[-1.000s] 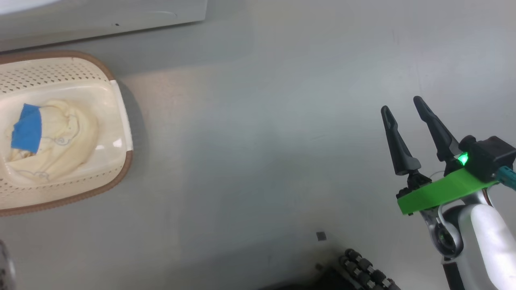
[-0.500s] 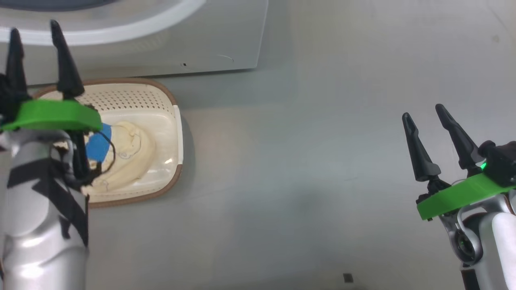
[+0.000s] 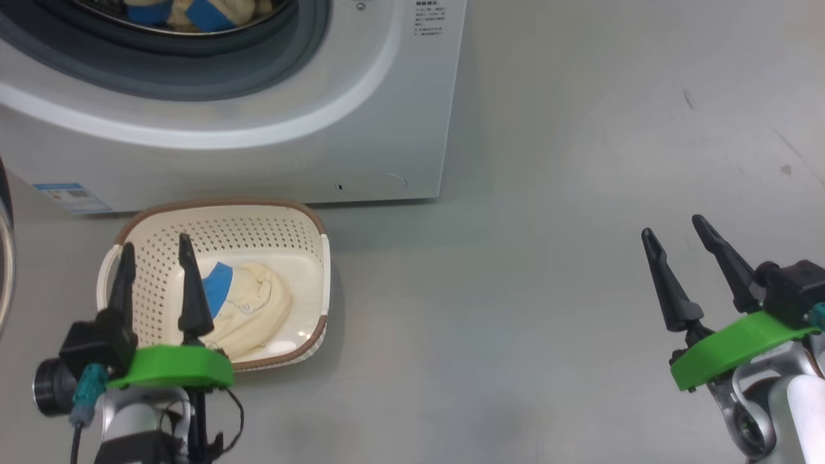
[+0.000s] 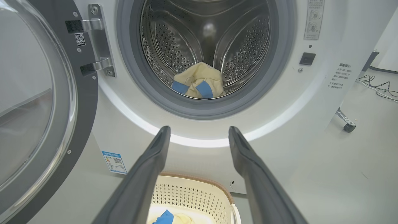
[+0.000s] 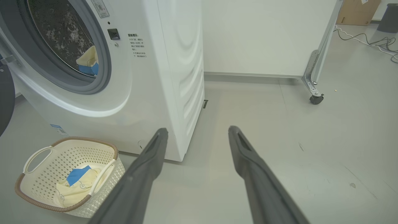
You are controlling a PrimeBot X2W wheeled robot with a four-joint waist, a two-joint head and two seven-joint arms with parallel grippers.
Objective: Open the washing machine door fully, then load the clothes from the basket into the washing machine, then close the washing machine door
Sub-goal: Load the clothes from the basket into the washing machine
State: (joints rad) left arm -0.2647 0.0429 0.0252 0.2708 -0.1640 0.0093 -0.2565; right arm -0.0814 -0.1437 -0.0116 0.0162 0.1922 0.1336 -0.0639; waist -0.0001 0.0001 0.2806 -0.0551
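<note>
Two end effectors are mine to report. Both stand released, fingers spread wide, with nothing between them. My left end effector (image 3: pixel 156 241) hangs over the left part of the basket (image 3: pixel 258 229), its fingers pointing toward the washing machine (image 3: pixel 399 96). I cannot tell whether it is clear of the basket rim, but it holds no cloth. My right end effector (image 3: pixel 672 225) is well apart to the right, above bare floor (image 3: pixel 515 290).

The washing machine door (image 4: pixel 83 124) is swung open to the left on its hinge (image 4: pixel 99 40), so the mouth is unobstructed. The steel drum (image 4: pixel 245 40) is exposed inside the grey gasket (image 4: pixel 130 71). One cream garment (image 4: pixel 199 84) with blue patches lies at the bottom of the drum, close behind the gasket.

The basket sits on the floor just in front of the machine, below the opening and near the blue sticker (image 4: pixel 114 161) at the lower corner. The clothes (image 3: pixel 258 309) lie in it as a single cream bundle with a blue patch on top, resting on the basket bottom toward its right side.

In the right wrist view, a white panel on a metal leg (image 5: pixel 314 77) with a castor stands behind and to the right of the machine. Loose cables (image 5: pixel 367 40) lie on the floor beyond it.
</note>
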